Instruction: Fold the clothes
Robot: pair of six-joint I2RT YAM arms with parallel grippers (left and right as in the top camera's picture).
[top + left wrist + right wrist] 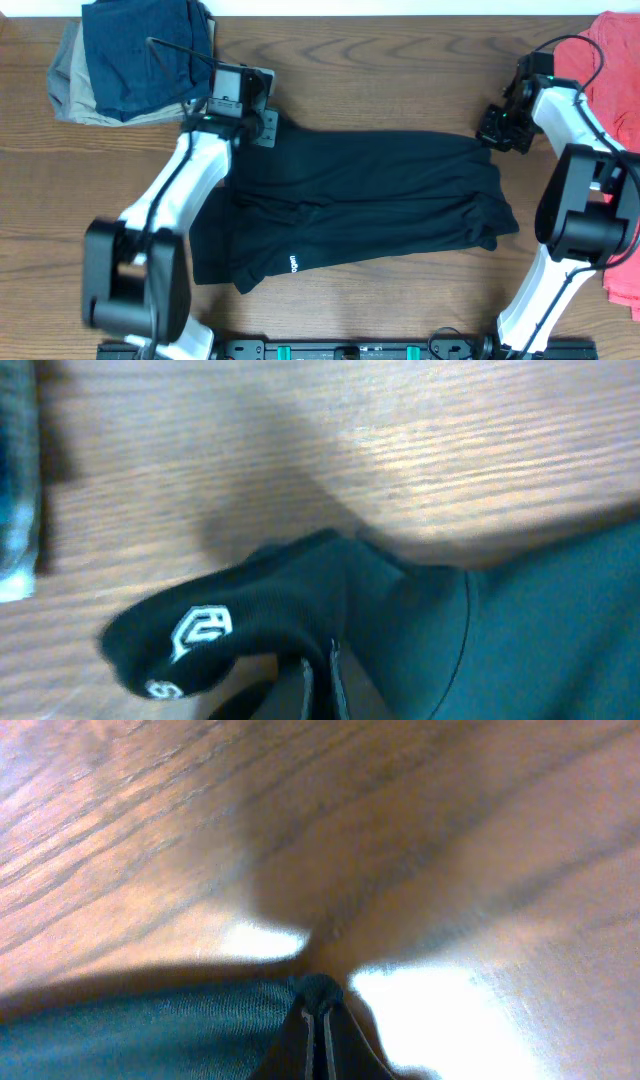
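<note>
Black shirt [370,205] lay spread on the wooden table [400,70], between both arms. Left gripper [262,128] was clamped on its far left corner; right gripper [492,132] was pinched tight on its far right corner

The left arm [190,182] hides part of the black shirt [380,200] — the red shirt [622,70] runs off the overhead view's right edge.

black shirt [380,200] | creased, partly folded | flat, stretched left-right | white logo [294,265] at near edge
</note>
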